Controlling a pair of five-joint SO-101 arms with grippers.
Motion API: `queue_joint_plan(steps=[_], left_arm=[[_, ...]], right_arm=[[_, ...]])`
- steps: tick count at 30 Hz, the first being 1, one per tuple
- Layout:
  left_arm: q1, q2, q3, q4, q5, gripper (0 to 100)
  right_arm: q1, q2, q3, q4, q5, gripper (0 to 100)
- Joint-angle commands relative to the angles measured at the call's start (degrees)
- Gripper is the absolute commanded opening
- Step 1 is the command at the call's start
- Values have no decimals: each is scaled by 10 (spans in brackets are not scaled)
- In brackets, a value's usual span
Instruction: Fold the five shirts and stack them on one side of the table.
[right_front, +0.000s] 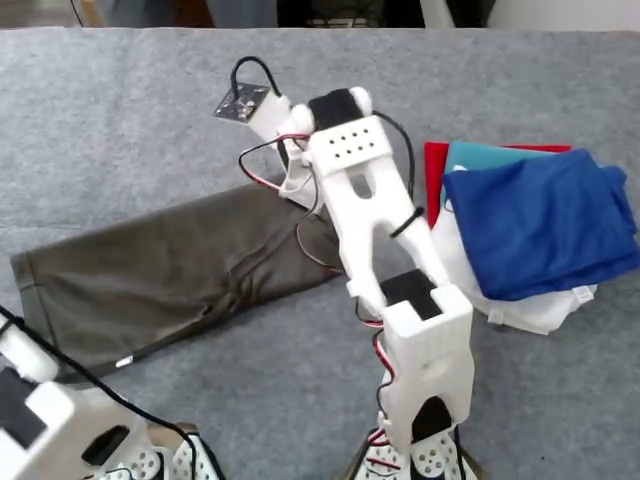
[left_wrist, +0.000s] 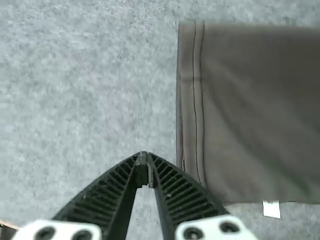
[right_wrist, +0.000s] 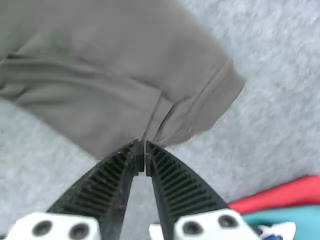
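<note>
The grey table (right_front: 120, 110) carries a long olive shirt (right_front: 170, 275) folded into a strip. Well apart from it lies a stack (right_front: 530, 300) topped by a blue shirt (right_front: 545, 225). The right gripper (right_wrist: 142, 152) hangs with its jaws together at the olive shirt's sleeve edge, and the left gripper (left_wrist: 144, 172), likewise closed and empty, is just beside the hem.
</note>
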Motion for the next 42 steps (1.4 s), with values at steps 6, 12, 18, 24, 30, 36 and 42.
queue_joint_plan(steps=[6,12,18,24,30,36,42], left_arm=[[24,27,122,-56,-2,223],[22,127,80,-76,29,229],[-2,223,-7,-71,47,241],[-10,266,-27,-71,43,238],[7,272,-22,-71,43,152],[10,273,-23,-72,43,91],[11,273,-22,-72,43,38]], right_arm=[[4,-5,-44,43,-4,15],[4,-5,-41,44,-4,15],[4,-5,-41,45,-4,15],[4,-3,-44,43,-4,15],[4,-5,-45,42,-3,15],[4,-5,-46,42,-3,15],[4,-6,-46,42,-3,15]])
